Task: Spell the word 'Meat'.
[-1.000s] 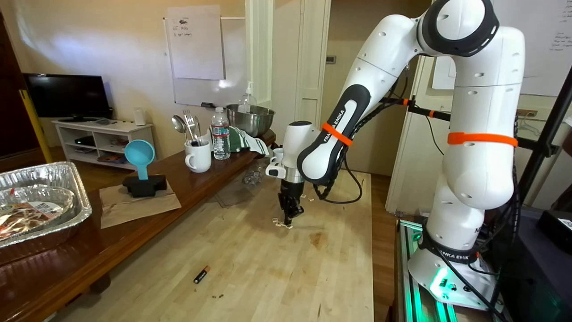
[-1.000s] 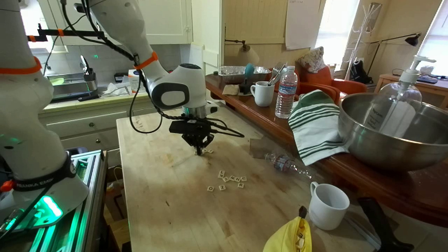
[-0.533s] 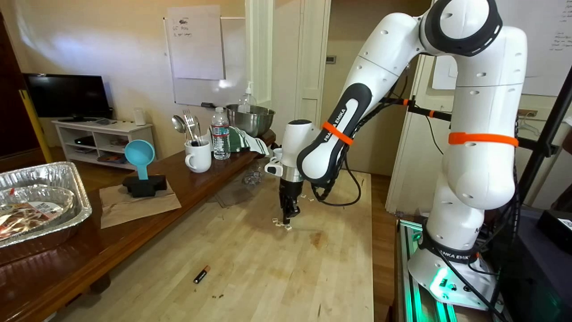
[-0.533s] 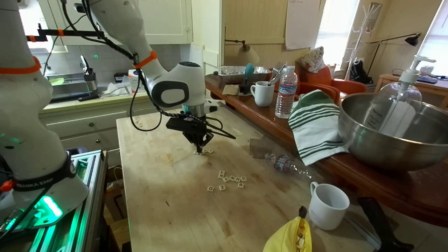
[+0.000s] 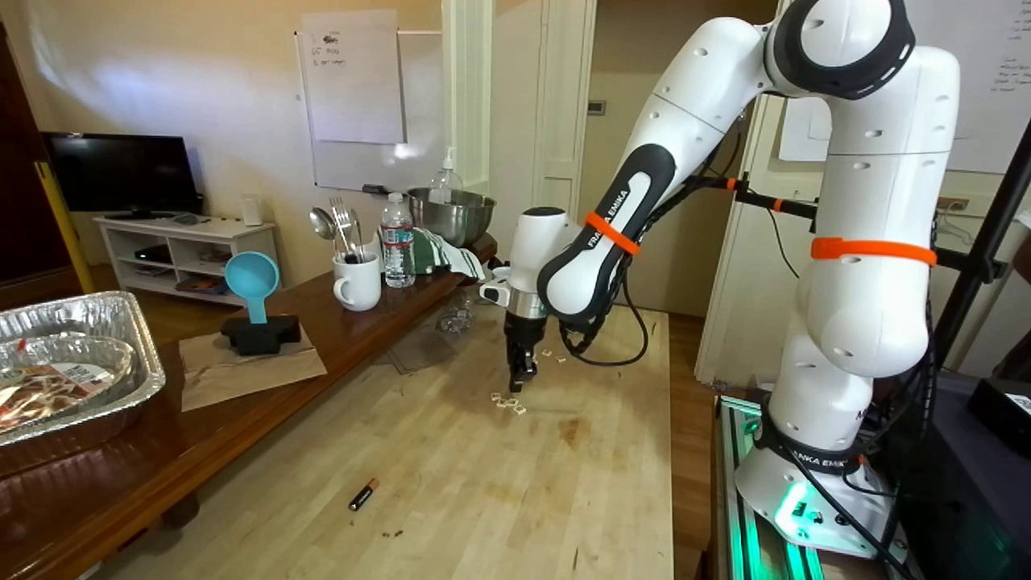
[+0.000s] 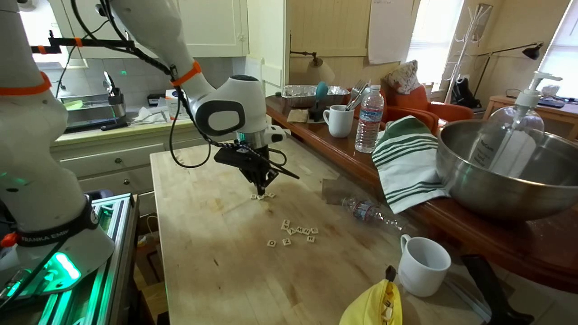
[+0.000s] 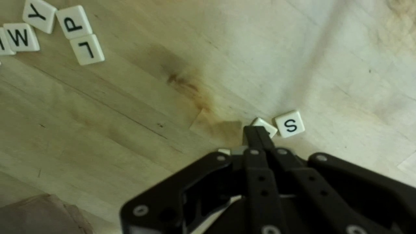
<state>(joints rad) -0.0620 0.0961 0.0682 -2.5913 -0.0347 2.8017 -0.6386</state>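
Observation:
The letter tiles are small, flat and whitish. A small group of tiles lies on the wooden table right below my gripper; it also shows in an exterior view. In the wrist view, an S tile lies just beside my gripper. A neighbouring tile is partly hidden behind the fingertips, its letter unreadable. My gripper is shut with its fingertips together and nothing visible between them, slightly above the tiles. Further off lie a Y tile, a P tile, an L tile and others.
On the table are an O tile, a Z tile, a battery, a crushed bottle, a white mug and a yellow pouch. A raised counter runs along the table's side.
My gripper has risen a little from the tiles and turned slightly. The tiles beneath it show more clearly. The other tiles have stayed in place.

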